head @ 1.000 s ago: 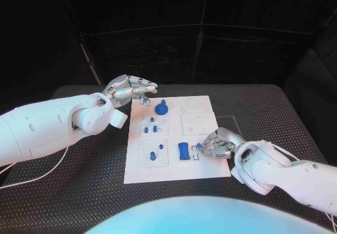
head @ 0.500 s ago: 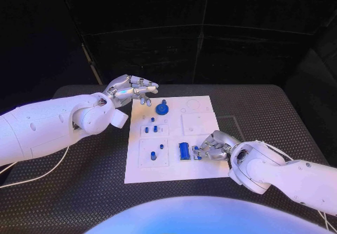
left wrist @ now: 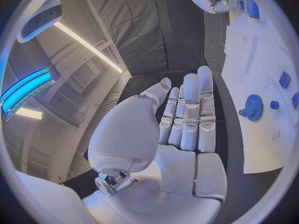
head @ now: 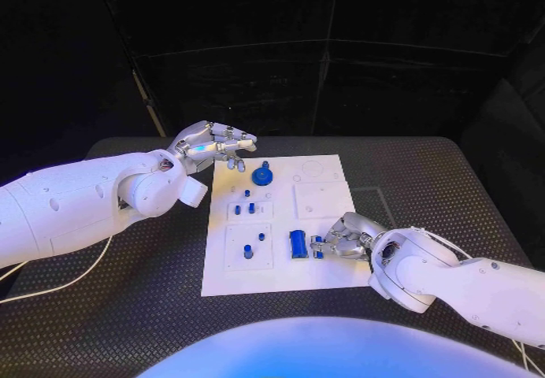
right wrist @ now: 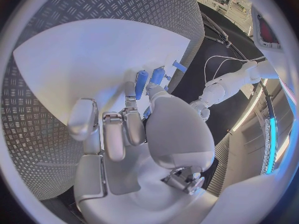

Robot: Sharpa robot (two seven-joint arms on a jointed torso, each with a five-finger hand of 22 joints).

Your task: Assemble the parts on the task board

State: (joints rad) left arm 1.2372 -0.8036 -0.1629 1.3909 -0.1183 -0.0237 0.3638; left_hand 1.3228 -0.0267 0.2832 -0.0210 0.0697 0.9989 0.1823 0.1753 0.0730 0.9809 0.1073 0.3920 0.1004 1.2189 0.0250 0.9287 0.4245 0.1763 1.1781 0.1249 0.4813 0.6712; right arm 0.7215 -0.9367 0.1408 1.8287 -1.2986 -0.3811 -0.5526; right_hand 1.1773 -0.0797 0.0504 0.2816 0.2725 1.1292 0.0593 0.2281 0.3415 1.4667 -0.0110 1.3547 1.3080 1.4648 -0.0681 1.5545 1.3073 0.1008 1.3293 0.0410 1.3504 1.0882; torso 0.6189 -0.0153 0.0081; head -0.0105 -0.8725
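So the white task board [head: 324, 206] sits in the middle of the black desk [head: 136, 299], long side running from the near edge toward the far edge. Blue parts are scattered over it: a gear-shaped part [head: 264, 175] close to the board's far left corner, a few small pegs [head: 243, 209] in the left column, another peg [head: 246, 251] in the near-left square, and a longer blue block [head: 296, 242] toward the board's near edge, roughly centre.

Right hand [head: 344, 236] is down on the board near its near right corner, right beside that block. Its fingers [right wrist: 114, 129] are curled in toward the board, and the wrist view shows a couple of blue pieces [right wrist: 149, 77] just past the fingertips. Honestly can't tell whether it's actually pinching one of them or just touching it, since the fingers hide the contact.

Left hand [head: 216, 145] is up over the desk just off the board's far left corner, near the gear but not touching it. Fingers [left wrist: 190, 114] stretched out side by side, palm bare, nothing in it.
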